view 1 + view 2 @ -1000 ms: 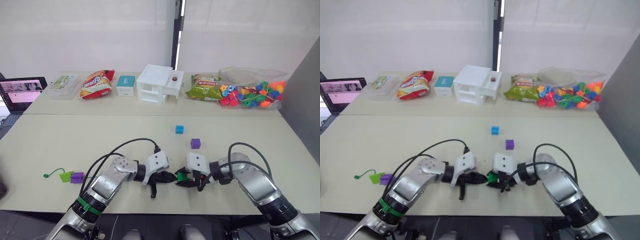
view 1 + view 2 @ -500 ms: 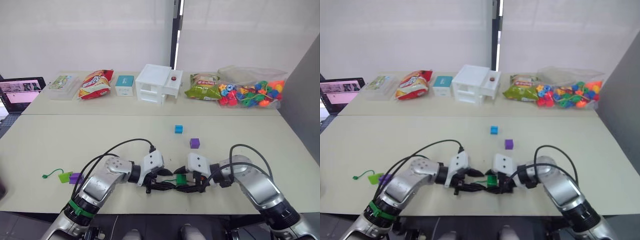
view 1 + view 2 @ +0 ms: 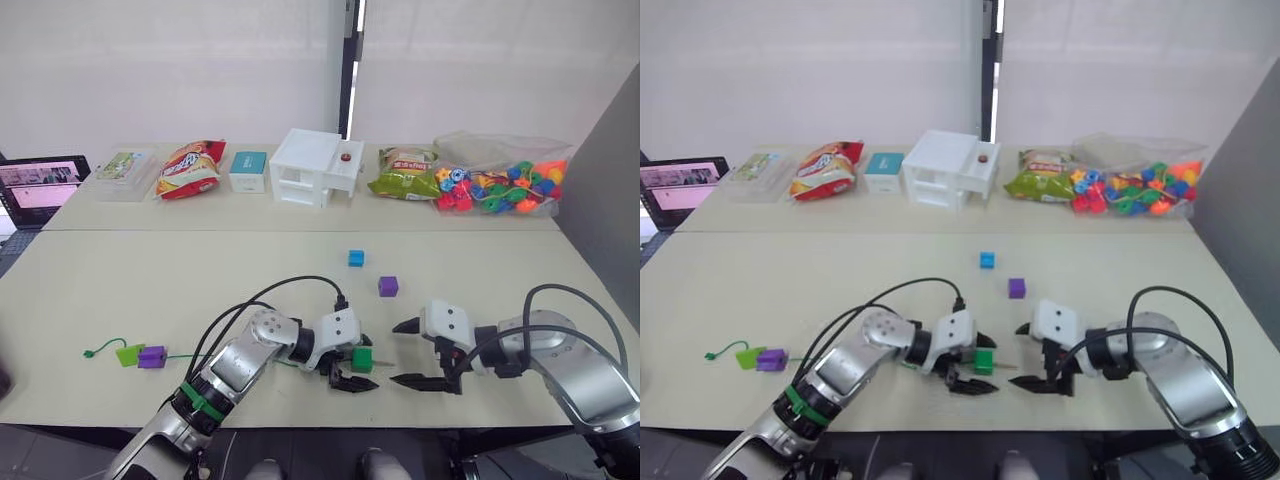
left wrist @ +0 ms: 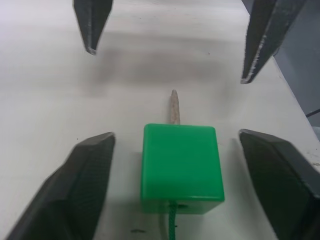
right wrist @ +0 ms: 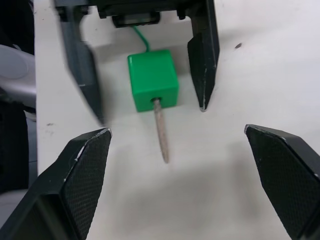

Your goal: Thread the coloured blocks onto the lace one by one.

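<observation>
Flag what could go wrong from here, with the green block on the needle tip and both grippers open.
1. The green block lies loose on the table between the open fingers of the left gripper; it sits near the needle tip, so a tug on the lace could slide it off.
2. The open right gripper faces the tip; a clumsy re-grasp could push the needle back through the block.
</observation>
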Controlling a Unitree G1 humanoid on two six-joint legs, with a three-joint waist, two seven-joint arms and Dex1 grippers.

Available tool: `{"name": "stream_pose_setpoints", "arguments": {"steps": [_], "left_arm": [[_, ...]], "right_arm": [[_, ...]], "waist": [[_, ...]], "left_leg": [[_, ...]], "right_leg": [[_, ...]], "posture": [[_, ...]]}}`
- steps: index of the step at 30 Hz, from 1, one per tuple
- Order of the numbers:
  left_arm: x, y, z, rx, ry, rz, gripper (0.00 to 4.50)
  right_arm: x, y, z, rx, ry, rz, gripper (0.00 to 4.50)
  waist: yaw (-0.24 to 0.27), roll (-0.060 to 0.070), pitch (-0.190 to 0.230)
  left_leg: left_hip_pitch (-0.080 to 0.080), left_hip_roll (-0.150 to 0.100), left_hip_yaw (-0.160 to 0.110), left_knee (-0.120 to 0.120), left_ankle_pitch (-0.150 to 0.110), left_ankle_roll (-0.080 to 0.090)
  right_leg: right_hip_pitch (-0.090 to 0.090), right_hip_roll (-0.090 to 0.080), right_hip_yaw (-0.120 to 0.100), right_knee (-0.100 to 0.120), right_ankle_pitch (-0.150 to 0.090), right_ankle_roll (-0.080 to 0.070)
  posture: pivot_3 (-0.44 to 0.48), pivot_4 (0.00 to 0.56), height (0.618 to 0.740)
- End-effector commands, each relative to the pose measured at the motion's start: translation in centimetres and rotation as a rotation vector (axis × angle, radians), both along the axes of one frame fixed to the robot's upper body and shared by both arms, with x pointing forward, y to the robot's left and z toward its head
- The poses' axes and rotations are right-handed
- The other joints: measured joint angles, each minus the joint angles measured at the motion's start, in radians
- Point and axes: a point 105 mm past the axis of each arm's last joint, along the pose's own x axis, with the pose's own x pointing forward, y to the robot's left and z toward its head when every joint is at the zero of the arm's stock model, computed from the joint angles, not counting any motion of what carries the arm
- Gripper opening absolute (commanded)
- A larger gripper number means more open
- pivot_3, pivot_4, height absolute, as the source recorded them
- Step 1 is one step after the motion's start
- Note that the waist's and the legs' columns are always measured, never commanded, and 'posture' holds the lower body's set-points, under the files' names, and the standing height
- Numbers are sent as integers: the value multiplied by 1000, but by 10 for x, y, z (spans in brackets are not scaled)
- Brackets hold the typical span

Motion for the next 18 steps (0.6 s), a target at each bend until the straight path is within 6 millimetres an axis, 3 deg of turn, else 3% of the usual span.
{"name": "stream_pose_setpoints", "arguments": {"steps": [1, 5, 11, 18], "left_arm": [[-5, -1, 3, -18, 9, -38, 2644], [-9, -1, 4, -22, 13, -56, 1329], [-8, 2, 5, -21, 19, -62, 1212], [-7, 2, 6, -17, 14, -58, 1212]], "right_arm": [[-1, 3, 7, 10, -40, 20, 4500], [-1, 4, 1, 7, -33, 23, 4500], [3, 9, -15, -22, -19, 44, 4500], [3, 9, -29, -48, -4, 58, 2350]], "waist": [[2, 0, 0], [5, 0, 0], [3, 0, 0], [4, 0, 0]], "left_leg": [[0, 0, 0, 0, 0, 0], [0, 0, 0, 0, 0, 0], [0, 0, 0, 0, 0, 0], [0, 0, 0, 0, 0, 0]], "right_leg": [[0, 0, 0, 0, 0, 0], [0, 0, 0, 0, 0, 0], [0, 0, 0, 0, 0, 0], [0, 0, 0, 0, 0, 0]], "posture": [[0, 150, 740], [0, 150, 740], [0, 150, 740], [0, 150, 740]]}}
